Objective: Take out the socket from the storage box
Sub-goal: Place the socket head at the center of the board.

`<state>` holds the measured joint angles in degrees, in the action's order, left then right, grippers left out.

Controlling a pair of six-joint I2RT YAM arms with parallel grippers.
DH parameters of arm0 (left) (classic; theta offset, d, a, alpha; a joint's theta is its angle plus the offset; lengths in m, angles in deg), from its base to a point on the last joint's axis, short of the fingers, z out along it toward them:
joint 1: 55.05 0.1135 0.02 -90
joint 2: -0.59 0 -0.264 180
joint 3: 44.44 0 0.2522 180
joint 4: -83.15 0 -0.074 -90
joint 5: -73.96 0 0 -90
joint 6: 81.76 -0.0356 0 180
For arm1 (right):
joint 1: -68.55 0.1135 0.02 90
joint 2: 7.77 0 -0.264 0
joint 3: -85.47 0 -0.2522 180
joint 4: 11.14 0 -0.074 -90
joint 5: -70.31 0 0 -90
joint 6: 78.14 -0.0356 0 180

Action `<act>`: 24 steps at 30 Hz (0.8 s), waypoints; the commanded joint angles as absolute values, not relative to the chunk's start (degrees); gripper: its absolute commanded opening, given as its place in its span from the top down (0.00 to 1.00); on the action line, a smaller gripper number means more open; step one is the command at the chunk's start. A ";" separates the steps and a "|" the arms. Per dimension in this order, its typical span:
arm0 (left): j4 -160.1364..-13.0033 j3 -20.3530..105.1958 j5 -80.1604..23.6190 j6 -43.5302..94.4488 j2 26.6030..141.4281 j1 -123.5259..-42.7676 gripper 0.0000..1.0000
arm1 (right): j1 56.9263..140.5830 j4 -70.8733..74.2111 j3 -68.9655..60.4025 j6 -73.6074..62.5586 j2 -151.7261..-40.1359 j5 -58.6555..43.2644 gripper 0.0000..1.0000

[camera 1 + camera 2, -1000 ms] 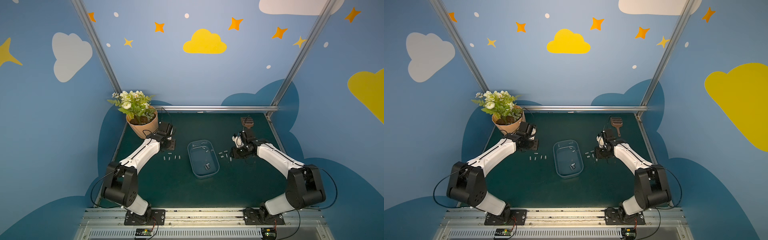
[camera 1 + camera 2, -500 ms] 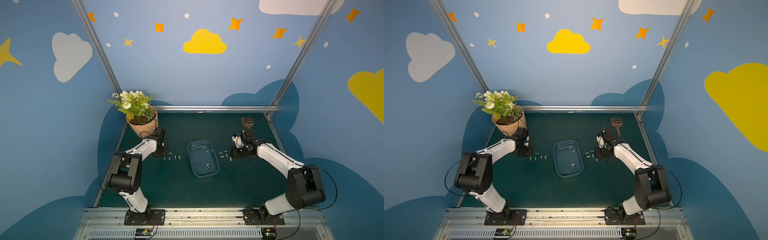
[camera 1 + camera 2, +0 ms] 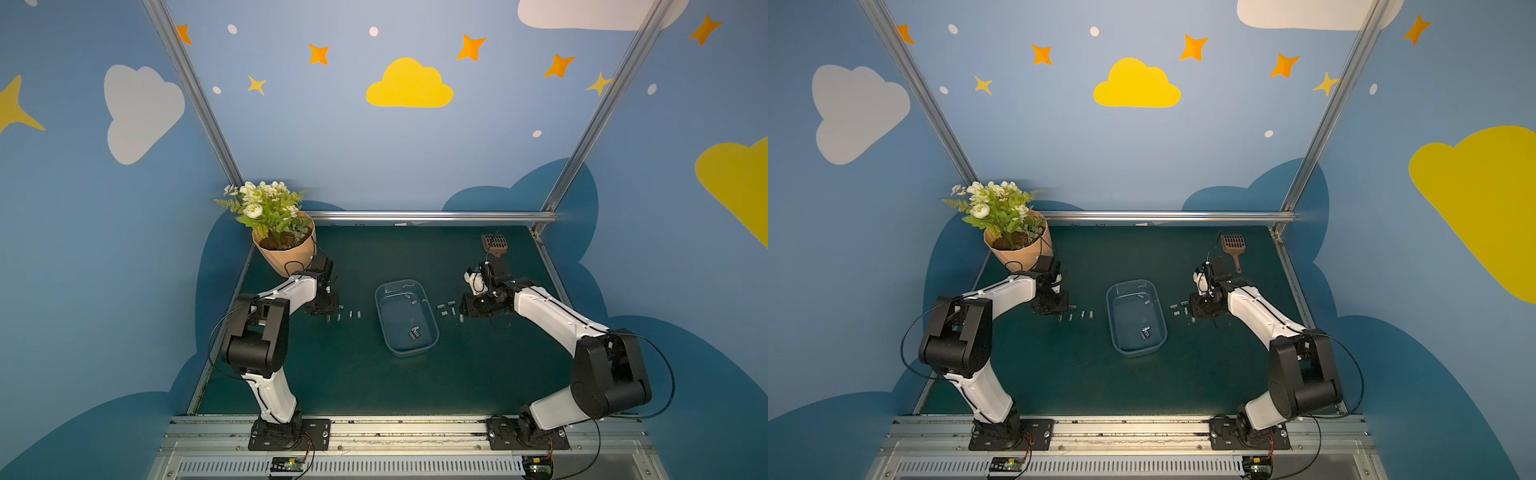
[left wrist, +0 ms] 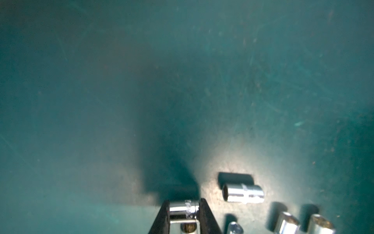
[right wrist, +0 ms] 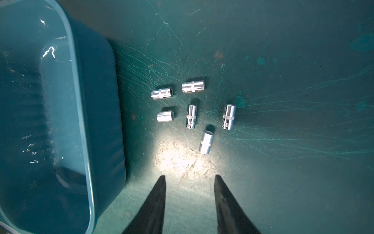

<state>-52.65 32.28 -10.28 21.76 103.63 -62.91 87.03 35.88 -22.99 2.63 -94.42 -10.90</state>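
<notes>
- Small chrome cylindrical socket (image 4: 183, 209): clamped in the left gripper (image 4: 184, 200), long axis apparently spanning finger to finger.
- Already outside the see-through bluish plastic storage box (image 3: 397, 320), low over the dark green mat (image 3: 374, 382) on the box's left-arm side, just beside a row of loose chrome sockets (image 3: 350, 314).
- Left arm (image 3: 291, 291): elbow folded, wrist pointing down.
- Right gripper (image 5: 189, 175): jaws apart, empty, above six loose sockets (image 5: 191, 115) on the box's opposite side.
- Remaining sockets (image 3: 415, 332) at the box's near end, about equally near both arms.

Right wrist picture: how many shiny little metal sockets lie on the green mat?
6. Two shiny silver metal sockets lie farthest from the right gripper, three in a middle row, one nearest it, all beside the see-through bluish plastic storage box. More may be hidden.
</notes>
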 commanded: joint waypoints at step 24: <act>-50.66 35.35 -10.97 21.59 105.74 -62.44 0.56 | 86.93 36.54 -23.22 2.32 -93.90 -11.13 0.60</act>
<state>-51.78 35.47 -11.48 21.56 106.54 -62.82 87.03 35.90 -23.26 2.63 -94.42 -11.05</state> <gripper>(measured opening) 0.435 0.401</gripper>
